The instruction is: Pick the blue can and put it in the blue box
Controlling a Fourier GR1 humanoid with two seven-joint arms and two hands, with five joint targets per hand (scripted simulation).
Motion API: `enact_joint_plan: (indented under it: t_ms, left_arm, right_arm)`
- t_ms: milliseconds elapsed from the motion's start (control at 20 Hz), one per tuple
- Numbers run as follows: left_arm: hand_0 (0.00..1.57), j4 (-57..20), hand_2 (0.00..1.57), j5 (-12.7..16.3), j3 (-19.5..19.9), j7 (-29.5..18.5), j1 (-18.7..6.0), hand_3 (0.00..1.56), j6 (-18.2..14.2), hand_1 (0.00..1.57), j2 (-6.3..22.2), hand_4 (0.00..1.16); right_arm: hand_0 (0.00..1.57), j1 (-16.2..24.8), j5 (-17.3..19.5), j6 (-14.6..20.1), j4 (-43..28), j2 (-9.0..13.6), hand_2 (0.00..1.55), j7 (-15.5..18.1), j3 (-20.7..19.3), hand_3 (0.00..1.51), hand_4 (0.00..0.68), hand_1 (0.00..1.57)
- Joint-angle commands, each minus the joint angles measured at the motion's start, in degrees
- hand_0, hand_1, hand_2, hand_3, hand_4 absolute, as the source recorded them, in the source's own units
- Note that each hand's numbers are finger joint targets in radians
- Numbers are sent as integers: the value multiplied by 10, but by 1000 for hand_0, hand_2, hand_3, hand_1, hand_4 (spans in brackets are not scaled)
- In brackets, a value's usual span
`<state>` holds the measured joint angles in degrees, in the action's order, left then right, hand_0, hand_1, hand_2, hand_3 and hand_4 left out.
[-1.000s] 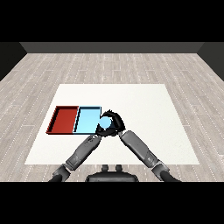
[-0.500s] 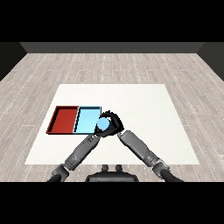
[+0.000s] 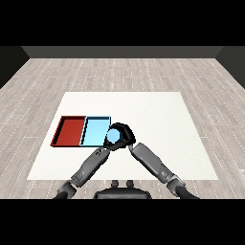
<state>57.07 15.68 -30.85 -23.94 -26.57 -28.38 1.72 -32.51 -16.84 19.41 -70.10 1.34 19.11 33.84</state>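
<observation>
The right hand (image 3: 123,134) is curled round the blue can (image 3: 114,138), carrying it clear of the counter (image 3: 158,119) so it can cross the rim of the blue box (image 3: 94,130) just left of it. The left hand is hidden; its state cannot be told

1. The light is even and bright, with no visible lamp or clear direction.
2. The white bench (image 3: 158,119) is the brightest surface, flat in tone and without glare.
3. The grey plank floor (image 3: 57,76) is dimmer and darkens toward the far wall.
4. Cast shadows are very faint; only thin dark lines sit inside the rims of the red tray (image 3: 70,130) and the light blue tray (image 3: 94,130).
5. The black right hand (image 3: 125,135) reads as a dark mass with little shading, so its fingers merge.
6. The bench's straight edges show no bending near the borders.
</observation>
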Motion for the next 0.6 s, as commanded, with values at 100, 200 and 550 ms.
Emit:
enact_joint_plan:
  t_ms: [100,200,550]
  left_arm:
    - [1431,-14,1347,33,18,38,-10,1046,3,1431,-16,659]
    - [1571,0,1544,29,11,22,11,1472,7,1571,-17,655]
    - [1571,-48,1516,23,70,-7,-8,1448,65,1571,-17,1097]
  right_arm:
    - [1323,27,-42,-29,-27,-13,1419,-14,-21,1381,515,1323]
    - [1246,25,-72,-15,-18,-13,1296,12,2,1219,275,1246]
    - [0,15,-38,-20,-15,-13,0,-28,-26,0,0,0]
